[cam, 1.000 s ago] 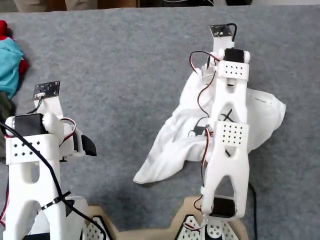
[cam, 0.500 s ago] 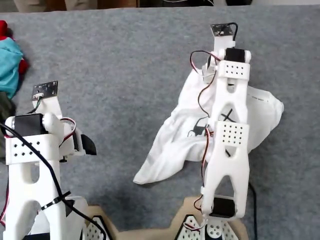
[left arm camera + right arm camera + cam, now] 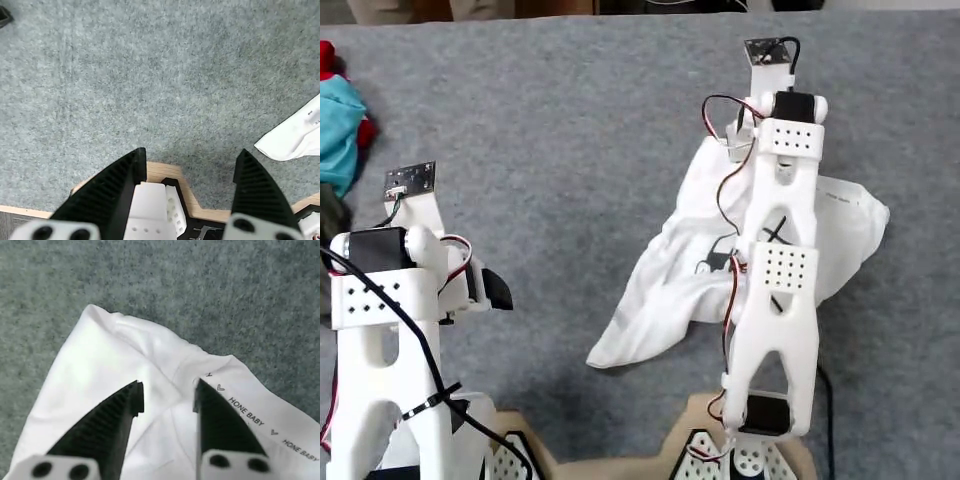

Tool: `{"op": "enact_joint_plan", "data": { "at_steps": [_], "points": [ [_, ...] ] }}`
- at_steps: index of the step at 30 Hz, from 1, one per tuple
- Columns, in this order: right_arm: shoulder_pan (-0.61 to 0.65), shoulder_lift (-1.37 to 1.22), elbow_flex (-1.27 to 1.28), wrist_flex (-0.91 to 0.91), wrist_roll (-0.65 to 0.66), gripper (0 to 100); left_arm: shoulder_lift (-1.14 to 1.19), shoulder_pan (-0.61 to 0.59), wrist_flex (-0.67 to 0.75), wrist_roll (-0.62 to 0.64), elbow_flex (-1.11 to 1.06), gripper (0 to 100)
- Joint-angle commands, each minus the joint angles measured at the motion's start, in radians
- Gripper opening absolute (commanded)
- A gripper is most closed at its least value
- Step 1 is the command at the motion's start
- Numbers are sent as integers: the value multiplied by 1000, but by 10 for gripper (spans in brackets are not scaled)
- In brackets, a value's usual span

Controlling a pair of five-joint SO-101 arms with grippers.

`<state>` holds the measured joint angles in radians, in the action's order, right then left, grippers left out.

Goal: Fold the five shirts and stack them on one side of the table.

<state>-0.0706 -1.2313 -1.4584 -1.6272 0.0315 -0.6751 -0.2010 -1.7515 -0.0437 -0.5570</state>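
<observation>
A crumpled white shirt [image 3: 665,285] lies on the grey carpet right of centre, one corner pointing toward the near edge. The right arm stretches over it. In the right wrist view, my right gripper [image 3: 167,392] hovers open over the shirt's [image 3: 105,375] far part, near a printed hem, with cloth showing in the narrow gap between its black fingers. My left gripper [image 3: 192,165] stands open over bare carpet at the near left, with nothing in it. A shirt corner [image 3: 295,135] lies off to one side of it.
A heap of other shirts, teal [image 3: 340,125], red and dark, sits at the table's left edge. A wooden base board [image 3: 705,415] carries the arms at the near edge. Bare carpet [image 3: 540,120] spreads across the far middle.
The right arm has risen slightly over the white shirt, whose right edge stirred a little. The left arm has barely moved.
</observation>
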Motion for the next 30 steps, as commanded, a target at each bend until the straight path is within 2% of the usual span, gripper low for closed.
{"op": "enact_joint_plan", "data": {
  "at_steps": [1, 12, 19, 30],
  "points": [
    [12, 25, -44, -2, 2, 51, 1, 12, -6, 9, 51, 285],
    [7, -1, -53, 2, 2, 38, 1, 12, -6, 9, 46, 285],
    [4, -7, -110, -18, 6, 130, 1, 12, -6, 9, 46, 285],
    [-36, -90, -119, -14, 6, 129, 1, 5, -6, 9, 44, 285]
  ]
}}
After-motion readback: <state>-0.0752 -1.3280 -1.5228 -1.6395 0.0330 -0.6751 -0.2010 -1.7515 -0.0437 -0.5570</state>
